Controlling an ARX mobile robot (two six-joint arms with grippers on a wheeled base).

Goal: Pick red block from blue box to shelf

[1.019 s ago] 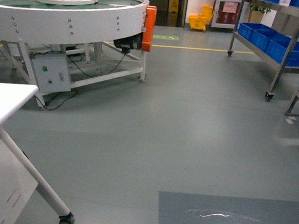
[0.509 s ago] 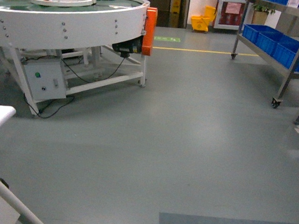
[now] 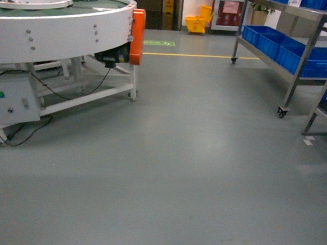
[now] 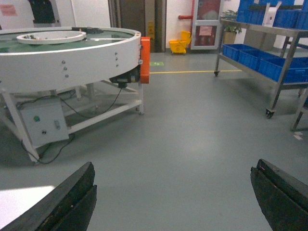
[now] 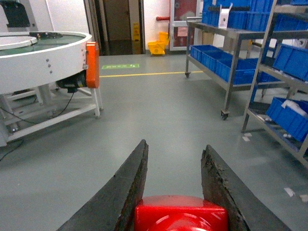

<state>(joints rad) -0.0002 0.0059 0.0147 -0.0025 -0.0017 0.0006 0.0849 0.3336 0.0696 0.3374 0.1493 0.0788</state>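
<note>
In the right wrist view the glossy red block (image 5: 180, 215) sits low between two dark fingers, and my right gripper (image 5: 174, 149) is shut on it. My left gripper (image 4: 173, 166) is open in the left wrist view, its fingers wide apart over bare grey floor. The steel shelf (image 3: 295, 50) stands on castors at the far right of the head view, and the shelf (image 5: 226, 57) shows again in the right wrist view and the shelf (image 4: 269, 62) in the left wrist view. The blue box is out of view. Neither gripper shows in the head view.
A large round white conveyor table (image 3: 58, 25) with an orange guard (image 3: 137, 35) and trailing cables stands at the left. Blue crates (image 3: 303, 51) fill the shelf tiers. A second rack (image 5: 288, 96) with crates is nearer on the right. A yellow mop bucket (image 3: 196, 24) is by the far door.
The head view has swung and advanced: the white table at the lower left has left the frame, and the round conveyor and the shelf have shifted left.
</note>
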